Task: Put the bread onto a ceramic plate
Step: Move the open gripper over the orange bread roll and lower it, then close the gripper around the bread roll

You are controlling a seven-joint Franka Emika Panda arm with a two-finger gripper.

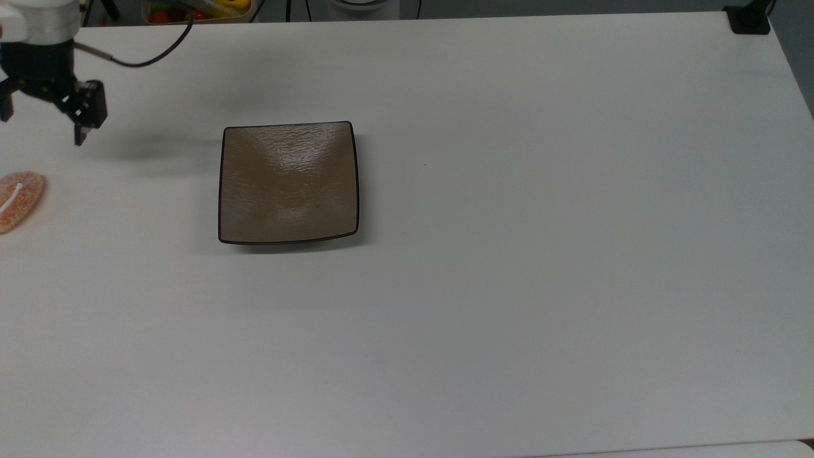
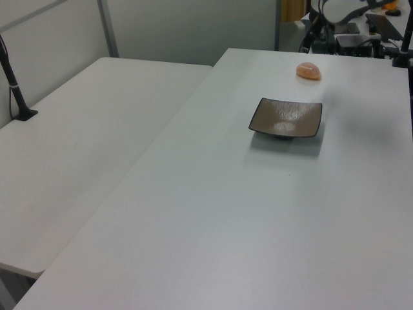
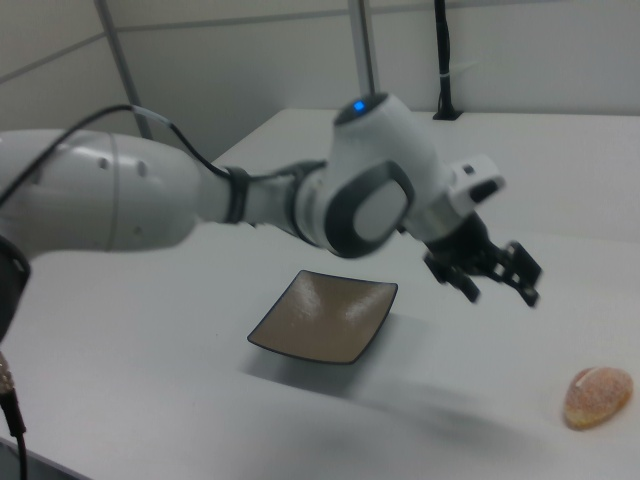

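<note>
The bread (image 1: 19, 200), a small orange-tan roll with a white stripe, lies on the white table at the top view's left edge. It also appears as the bread (image 2: 308, 71) beyond the plate and the bread (image 3: 598, 397) at the lower right. The ceramic plate (image 1: 288, 183), square and brown with a dark rim, sits bare to the right of it, also seen as the plate (image 2: 286, 117) and the plate (image 3: 325, 315). My gripper (image 1: 41, 124) hovers open above the table, just behind the bread and left of the plate. In the right view the gripper (image 3: 497, 285) hangs above the table between plate and bread, holding nothing.
A box of coloured fruit (image 1: 191, 9) sits past the table's far edge. A black clamp (image 1: 750, 19) stands at the far right corner. In the left view a second white table (image 2: 77, 148) adjoins on the left, with a black post (image 2: 16, 84) on it.
</note>
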